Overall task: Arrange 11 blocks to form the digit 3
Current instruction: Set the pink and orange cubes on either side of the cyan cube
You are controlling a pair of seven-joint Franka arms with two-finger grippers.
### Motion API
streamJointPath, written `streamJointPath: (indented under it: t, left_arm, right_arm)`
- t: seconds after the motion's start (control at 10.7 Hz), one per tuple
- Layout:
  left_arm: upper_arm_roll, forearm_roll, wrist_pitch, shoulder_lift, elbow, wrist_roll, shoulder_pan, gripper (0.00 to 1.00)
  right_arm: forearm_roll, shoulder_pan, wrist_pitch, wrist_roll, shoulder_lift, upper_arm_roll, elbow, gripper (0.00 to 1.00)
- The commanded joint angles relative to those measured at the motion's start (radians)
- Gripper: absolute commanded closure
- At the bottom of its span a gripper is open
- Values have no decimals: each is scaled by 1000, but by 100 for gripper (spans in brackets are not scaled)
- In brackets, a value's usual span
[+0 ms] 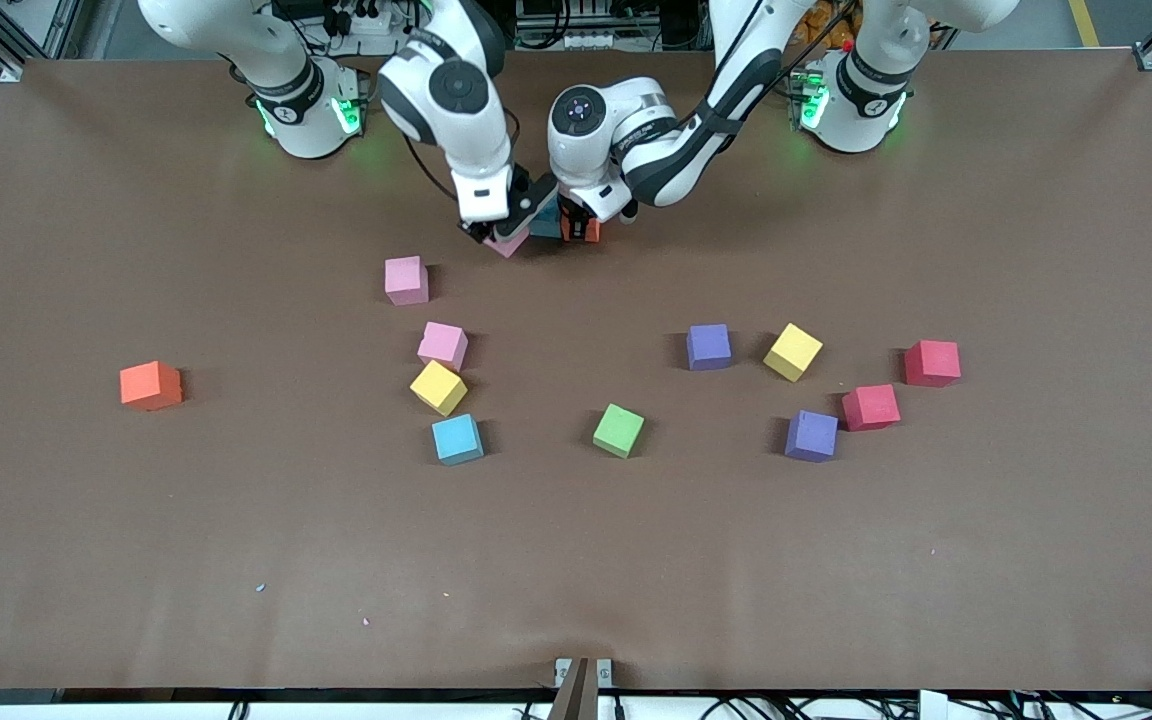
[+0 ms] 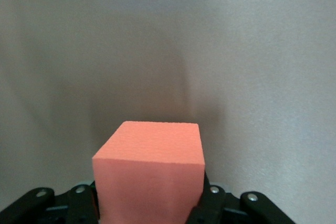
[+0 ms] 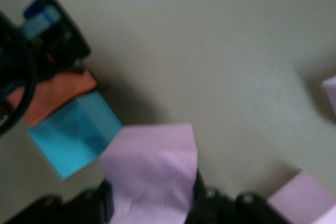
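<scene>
The blocks sat in 2 groups in the front view: in the upper middle of the frame the right gripper [image 1: 498,238] was clamped on a pink block [image 1: 510,244] and the left gripper [image 1: 581,230] on an orange block [image 1: 592,230], with a blue block [image 1: 544,225] between them, so the digit 3 looked barely begun. Lower in the frame, across its middle band, lay 2 more pink blocks [image 1: 406,280], 2 yellow [image 1: 438,387], 1 blue [image 1: 457,439], 1 green [image 1: 618,430] and 2 purple [image 1: 708,347], none touching a gripper, with 2 red cubes [image 1: 871,407] toward the left arm's end. In the left wrist view the fingers [image 2: 212,203] pinched the orange block [image 2: 149,174] squarely, with only bare table [image 2: 252,51] showing around it. In the right wrist view the pink block [image 3: 152,169] sat skewed in the right gripper [image 3: 152,205], 1 corner almost meeting the blue block [image 3: 73,140], and the orange one [image 3: 52,95] lay against the blue. The step seemed to be closing these 3 into 1 bar. Doing it well probably meant squaring the pink face to the blue, pressing gently so the foam did not shove its neighbour, and freeing 1 block at a time, since the wrists crowded each other. No block carried a label; lettering on the left arm's casing [image 1: 651,135] could not be read.
</scene>
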Motion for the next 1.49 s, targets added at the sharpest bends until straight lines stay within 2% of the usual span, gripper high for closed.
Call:
streamJointPath:
  t: [0.0, 0.28, 0.37, 0.47, 0.75, 1.03, 1.21, 1.4]
  left_arm:
    - [7, 45, 19, 25, 21, -34, -9, 100]
    - [7, 50, 28, 31, 19, -41, -20, 99]
    - [7, 58, 28, 33, 19, -41, -20, 39]
    - [7, 65, 28, 31, 19, -50, -22, 0]
    - [5, 73, -7, -7, 15, -59, -17, 0]
    - [-3, 75, -78, -77, 15, -56, -9, 0]
    - [-4, 73, -148, -137, 10, -51, -9, 0]
    - [-4, 73, -191, -174, 10, -44, 19, 0]
  right_arm:
    - [-11, 16, 4, -27, -67, -6, -76, 100]
    - [-18, 13, 5, -27, -89, -6, -116, 100]
    - [-25, 12, 5, -29, -107, -8, -135, 100]
    - [-56, 12, 10, -29, -121, -8, -150, 100]
    - [-145, 12, 64, -52, -152, -6, -205, 100]
    - [-200, 39, 221, -202, -141, -5, -270, 100]
    - [-270, 90, 219, -218, -133, -5, -267, 100]
    - [-341, 114, 228, -213, -81, -6, -253, 100]
